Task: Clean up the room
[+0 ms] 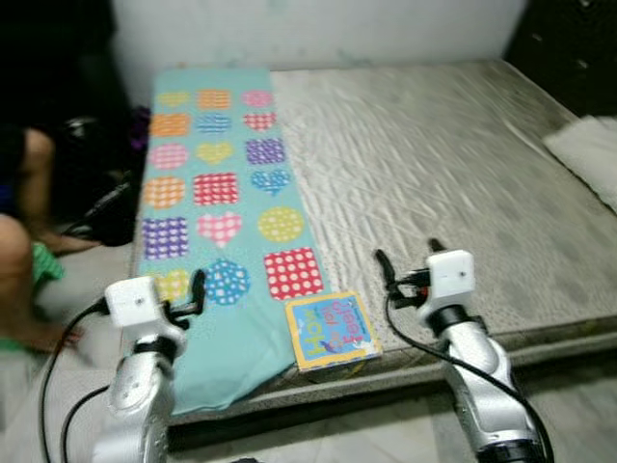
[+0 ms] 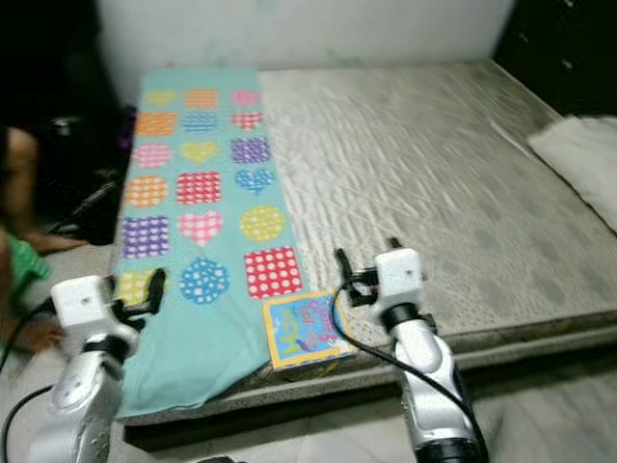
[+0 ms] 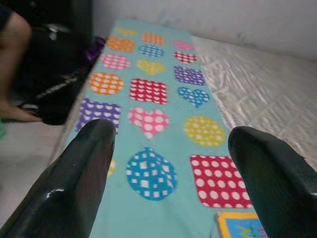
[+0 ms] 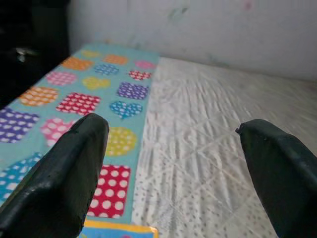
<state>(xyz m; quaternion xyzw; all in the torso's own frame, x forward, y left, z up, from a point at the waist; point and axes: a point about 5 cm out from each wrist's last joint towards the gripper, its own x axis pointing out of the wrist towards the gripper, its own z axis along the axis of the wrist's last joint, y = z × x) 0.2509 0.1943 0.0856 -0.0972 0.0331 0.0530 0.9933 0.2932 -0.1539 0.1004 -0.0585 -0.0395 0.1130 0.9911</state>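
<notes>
On the grey quilted mattress [image 1: 434, 164], head views show a turquoise blanket with coloured hearts and dots [image 1: 217, 207] along its left side and a yellow-edged picture book [image 1: 333, 331] at the near edge, between the left gripper [image 1: 198, 289] and right gripper [image 1: 410, 260]. Left wrist view: fingers [image 3: 81, 178] spread open over the blanket. Right wrist view: fingers [image 4: 59, 173] spread open over the mattress beside the blanket.

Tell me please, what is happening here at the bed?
The robot stands at the foot of a bare mattress with both arms raised and nothing held. Its left gripper is open over a teal blanket with coloured hearts and dots. Its right gripper is open above the mattress, just right of a picture book lying at the near edge. A person sits on the floor to the left.
</notes>
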